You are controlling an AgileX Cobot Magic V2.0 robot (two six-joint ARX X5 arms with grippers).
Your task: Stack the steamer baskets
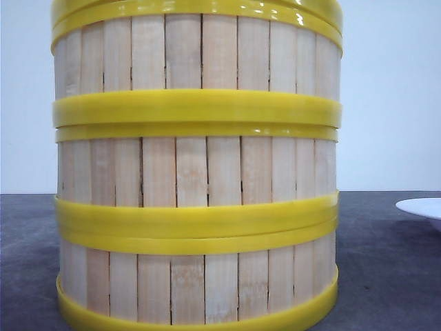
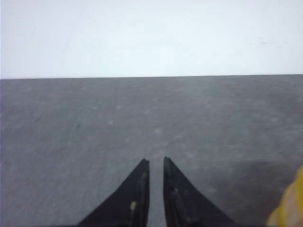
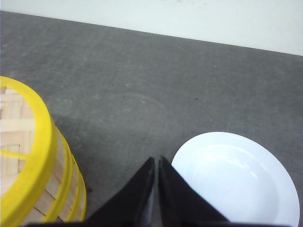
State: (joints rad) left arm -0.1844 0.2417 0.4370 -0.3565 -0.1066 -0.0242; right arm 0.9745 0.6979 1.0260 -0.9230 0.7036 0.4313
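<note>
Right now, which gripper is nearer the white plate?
Right. The right gripper hangs high above the table, in line with the white plate's left rim in its view. The left gripper is over bare table, no plate in its view, only a yellow basket edge.

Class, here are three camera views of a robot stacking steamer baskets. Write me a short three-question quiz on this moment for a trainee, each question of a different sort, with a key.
1. How many steamer baskets stand stacked in the front view?
2. True or false: the right claw grips the white plate.
3. The left claw is over: A) bare grey table B) the plate C) a basket.

Key: 1. Three. 2. False; it is shut and holds nothing. 3. A.
</note>
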